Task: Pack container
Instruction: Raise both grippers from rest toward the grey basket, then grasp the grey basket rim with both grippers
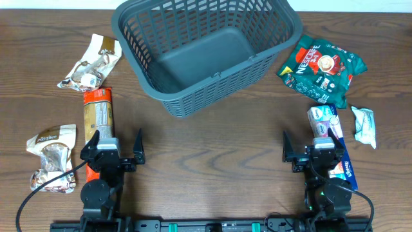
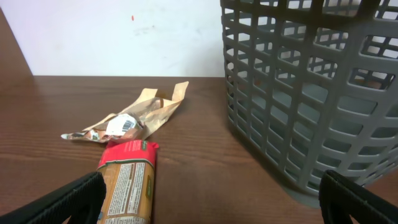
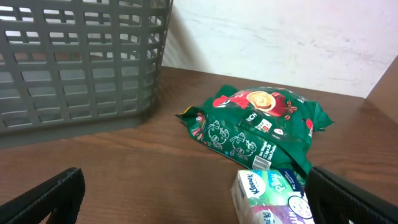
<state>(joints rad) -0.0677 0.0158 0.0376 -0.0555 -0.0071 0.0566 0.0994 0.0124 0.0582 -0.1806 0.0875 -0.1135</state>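
**Grey plastic container empty, both claws open, nothing held**

Grey lattice container (image 1: 206,58) sits at the far centre of the wooden table (image 1: 212,148), turned a little off square. Its bottom is bare, so packing looks not yet begun.

The left gripper (image 1: 114,147) has its jaws spread wide and nothing between them. It is parked at the near edge, over the near end of the orange-red snack pack (image 1: 98,113). In the left wrist view that pack (image 2: 127,180) lies just ahead, close to the left finger, with a crumpled tan wrapper (image 2: 134,118) beyond it and the container wall (image 2: 298,106) to the right.

The right gripper (image 1: 312,149) is likewise fully open and empty. It sits over the near end of the tissue pack (image 1: 328,122). The right wrist view shows the tissue pack (image 3: 273,193) close ahead and the green coffee bag (image 3: 261,124) behind it.

Another tan packet (image 1: 51,158) lies far left and a small white sachet (image 1: 364,125) far right.

The layout reads as deliberate: items split to both sides with the container between, so each arm serves its own side. Probable first picks are the orange-red pack on the left and the tissues on the right. Risk: the crinkly wrappers are flat and may slip.
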